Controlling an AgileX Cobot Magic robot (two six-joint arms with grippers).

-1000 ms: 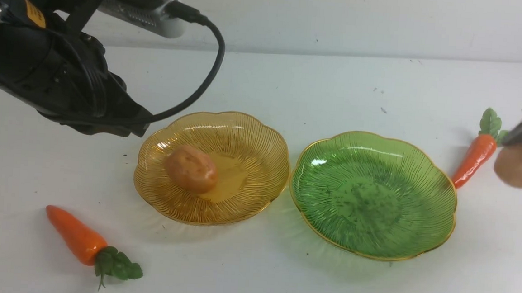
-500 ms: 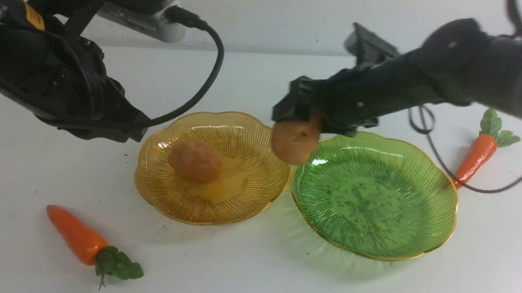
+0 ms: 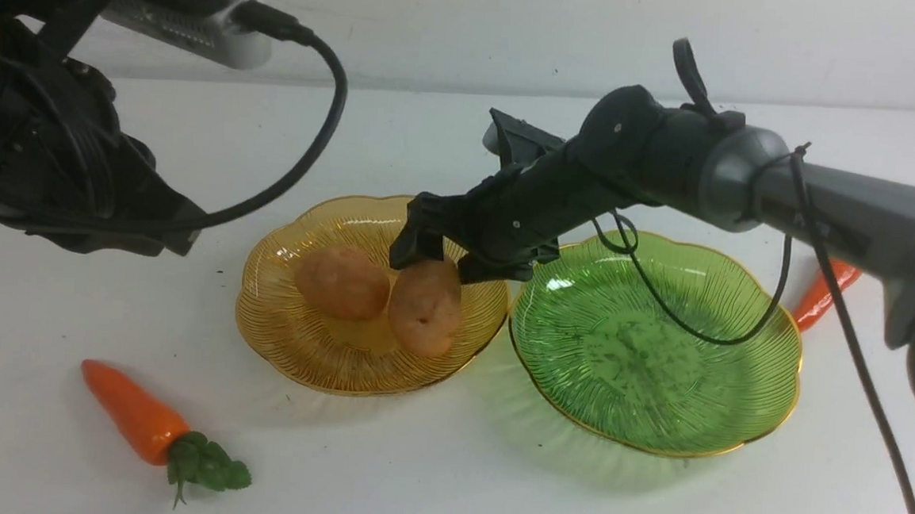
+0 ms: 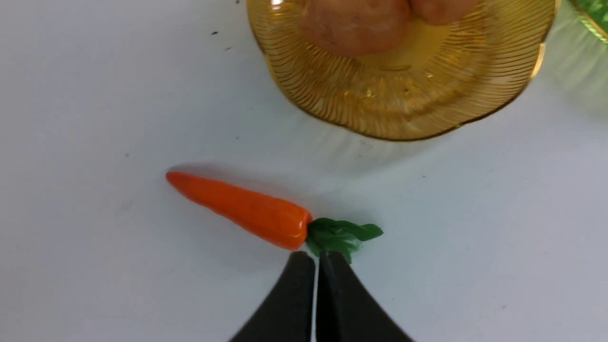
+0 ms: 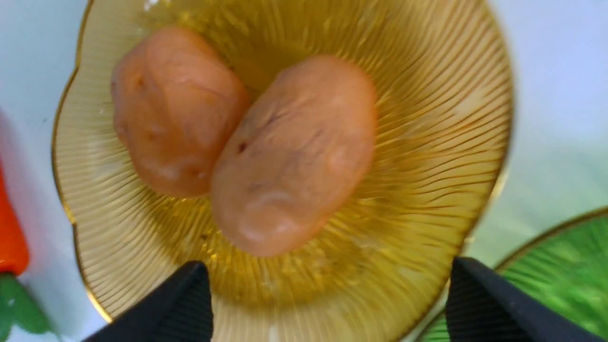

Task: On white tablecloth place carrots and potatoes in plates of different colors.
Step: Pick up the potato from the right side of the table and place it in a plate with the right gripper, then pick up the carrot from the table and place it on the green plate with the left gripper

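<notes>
Two tan potatoes (image 3: 342, 282) (image 3: 425, 307) lie side by side, touching, in the amber plate (image 3: 355, 374). My right gripper (image 3: 437, 257) hangs just above the nearer-right potato (image 5: 294, 152). Its jaws are open wide, clear of both of that potato's sides, as the right gripper (image 5: 327, 275) shows in its wrist view. The green plate (image 3: 658, 357) holds nothing. One carrot (image 3: 130, 412) lies on the white tablecloth (image 3: 443, 487) at the front left. The other carrot (image 3: 819, 297) peeks out behind the right arm. My left gripper (image 4: 316, 259) is shut and empty, above the front-left carrot's (image 4: 247, 213) leafy end.
The right arm's black cable (image 3: 684, 318) dangles over the green plate. The left arm (image 3: 59, 153) and its cable hang over the tablecloth left of the amber plate. A pale wall (image 3: 519, 30) bounds the far side.
My right arm swept in from the far right carrying the second potato, reached the amber plate and opened; that potato now lies beside the first. The left arm drew slightly to the left.
</notes>
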